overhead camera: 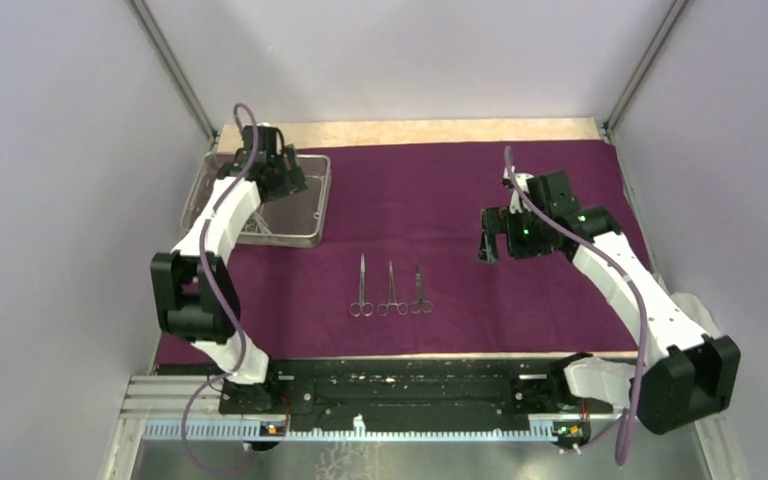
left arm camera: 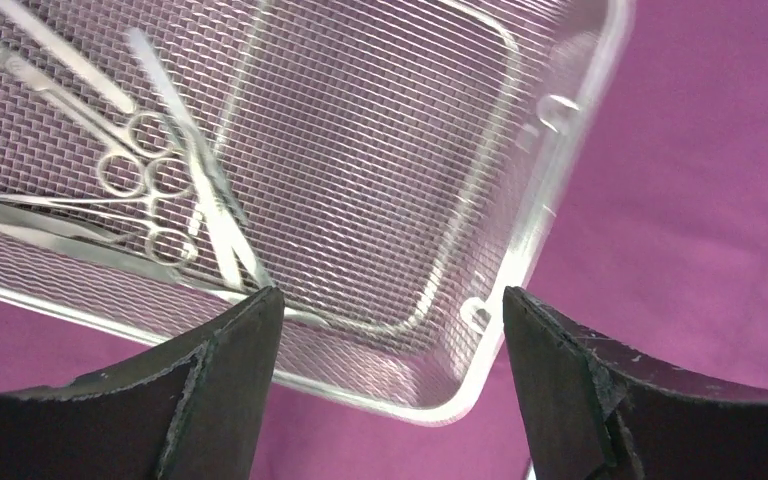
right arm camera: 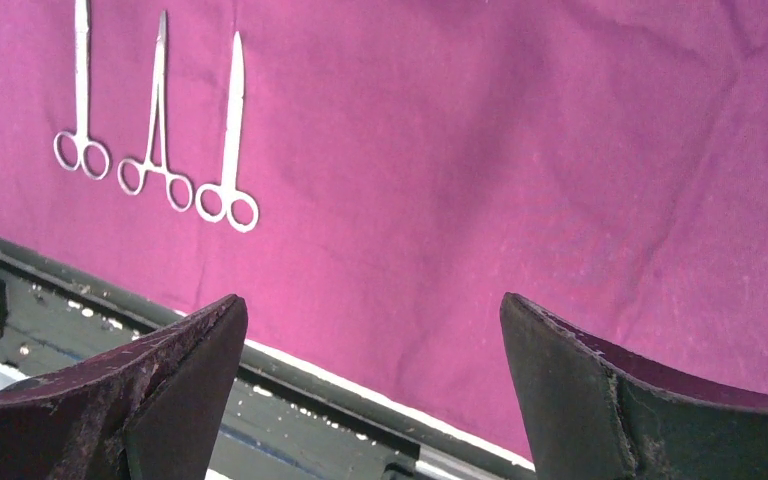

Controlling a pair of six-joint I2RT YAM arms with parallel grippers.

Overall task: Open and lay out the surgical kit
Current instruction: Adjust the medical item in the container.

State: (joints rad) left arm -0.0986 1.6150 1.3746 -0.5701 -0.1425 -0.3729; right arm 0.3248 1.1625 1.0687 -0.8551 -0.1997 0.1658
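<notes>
L gripper (left arm camera: pixel 390 300) hangs over tray (left arm camera: pixel 550 190) at cloth (right arm camera: pixel 460 150) far-left corner, jaws apart, empty. Instruments (left arm camera: pixel 150 180) lie heaped in tray, off toward its left finger, axes slanted. R gripper (right arm camera: pixel 370 305) agape, empty, well apart; L arm nearer.

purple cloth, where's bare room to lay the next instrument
Widest bare patch: dark purple cloth right of the row of three steel ring-handled instruments, by the open right gripper. Also bare: the strip between that row and the silver wire-mesh tray, and the far middle. Crowded: inside the tray, where overlapping steel instruments lie under the left gripper.
</notes>
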